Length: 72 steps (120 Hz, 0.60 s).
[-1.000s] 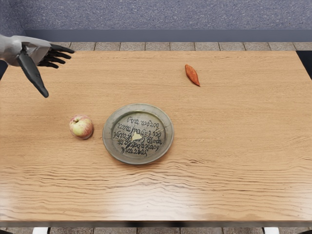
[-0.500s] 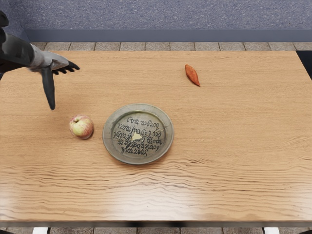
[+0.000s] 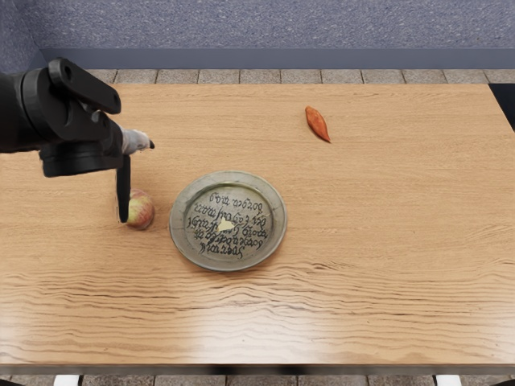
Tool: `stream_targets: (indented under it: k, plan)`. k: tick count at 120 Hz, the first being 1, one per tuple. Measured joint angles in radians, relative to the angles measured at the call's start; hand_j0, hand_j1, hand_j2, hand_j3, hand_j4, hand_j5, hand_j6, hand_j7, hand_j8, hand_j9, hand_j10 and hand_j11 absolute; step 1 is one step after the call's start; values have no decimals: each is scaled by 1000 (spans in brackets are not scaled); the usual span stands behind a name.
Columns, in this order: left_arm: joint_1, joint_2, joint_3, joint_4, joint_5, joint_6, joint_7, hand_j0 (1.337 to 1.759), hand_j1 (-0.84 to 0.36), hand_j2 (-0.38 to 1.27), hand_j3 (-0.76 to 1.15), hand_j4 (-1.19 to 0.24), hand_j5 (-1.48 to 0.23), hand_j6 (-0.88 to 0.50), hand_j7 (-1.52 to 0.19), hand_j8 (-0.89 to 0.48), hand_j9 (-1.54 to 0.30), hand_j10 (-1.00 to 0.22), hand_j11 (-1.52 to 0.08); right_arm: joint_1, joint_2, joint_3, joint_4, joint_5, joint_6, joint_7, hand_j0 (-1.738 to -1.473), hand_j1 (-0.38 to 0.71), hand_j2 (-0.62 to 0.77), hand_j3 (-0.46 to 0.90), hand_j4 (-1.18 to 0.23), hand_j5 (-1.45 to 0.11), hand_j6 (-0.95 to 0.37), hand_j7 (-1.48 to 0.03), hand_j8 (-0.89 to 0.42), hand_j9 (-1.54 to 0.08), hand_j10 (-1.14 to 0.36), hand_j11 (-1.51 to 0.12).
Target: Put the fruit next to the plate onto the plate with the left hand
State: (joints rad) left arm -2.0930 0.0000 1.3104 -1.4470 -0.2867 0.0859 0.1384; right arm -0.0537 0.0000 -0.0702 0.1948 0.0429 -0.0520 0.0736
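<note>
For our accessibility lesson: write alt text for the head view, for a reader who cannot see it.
A robot's left hand is poised over an apple beside a grey plate on a wooden table. A small orange item lies farther back.

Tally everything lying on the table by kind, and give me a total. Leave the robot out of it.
Apple: 1
Plate: 1
Orange-red pointed item: 1
Total: 3
</note>
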Motion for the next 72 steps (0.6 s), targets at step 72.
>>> stream_targets:
  k: [72]
  plan:
    - [36,5,-1,-158,-190,271,-61,1658,339,2,0,-9,-11,-9,-11,-9,-11,-9,-11,0,0,0,0,0,0,0,-1658,-335,-2,0,-12,-15,-12,-15,-12,-15,-12,-15]
